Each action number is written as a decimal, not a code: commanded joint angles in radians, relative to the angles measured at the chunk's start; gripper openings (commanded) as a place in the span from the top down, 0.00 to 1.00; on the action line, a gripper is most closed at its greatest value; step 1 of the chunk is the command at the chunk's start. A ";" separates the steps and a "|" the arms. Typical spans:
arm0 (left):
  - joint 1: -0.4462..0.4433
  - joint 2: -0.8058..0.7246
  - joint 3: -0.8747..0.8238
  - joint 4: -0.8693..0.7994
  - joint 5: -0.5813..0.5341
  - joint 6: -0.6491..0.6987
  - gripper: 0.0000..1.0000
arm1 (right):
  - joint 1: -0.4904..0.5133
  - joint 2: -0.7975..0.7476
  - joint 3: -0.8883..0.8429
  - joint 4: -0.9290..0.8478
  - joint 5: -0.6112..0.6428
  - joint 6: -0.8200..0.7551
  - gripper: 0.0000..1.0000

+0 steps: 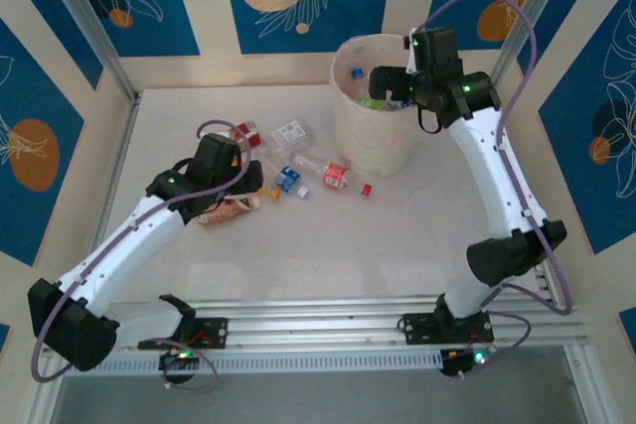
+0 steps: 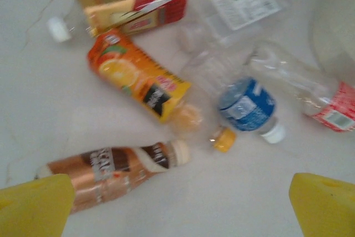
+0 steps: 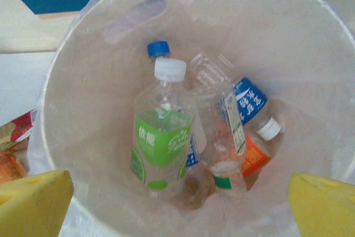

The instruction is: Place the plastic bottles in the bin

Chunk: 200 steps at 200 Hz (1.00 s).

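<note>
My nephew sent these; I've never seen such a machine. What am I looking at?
Two white robot arms are bolted at the near edge of a pale table; the wide picture looks down from above and behind them. The other two come from wrist cameras, where yellow blocks are each gripper's fingers. The left gripper hovers open by small plastic bottles lying on the table, among them an orange-labelled bottle and a brown-labelled bottle. The right gripper hangs open above the round white bag-lined bin, which holds several bottles, including a green-labelled bottle. Neither holds anything.
</note>
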 commanded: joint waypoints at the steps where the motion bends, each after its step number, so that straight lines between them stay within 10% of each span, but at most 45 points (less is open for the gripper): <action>1: 0.059 -0.023 -0.063 -0.052 -0.048 -0.233 0.01 | 0.017 -0.068 -0.063 0.037 -0.013 0.041 0.01; 98: 0.132 -0.114 -0.354 0.092 -0.072 -0.867 0.01 | 0.057 -0.145 -0.130 0.079 -0.035 0.053 0.01; 200: 0.157 0.114 -0.344 0.252 -0.023 -0.988 0.00 | 0.077 -0.145 -0.149 0.093 -0.049 0.059 0.01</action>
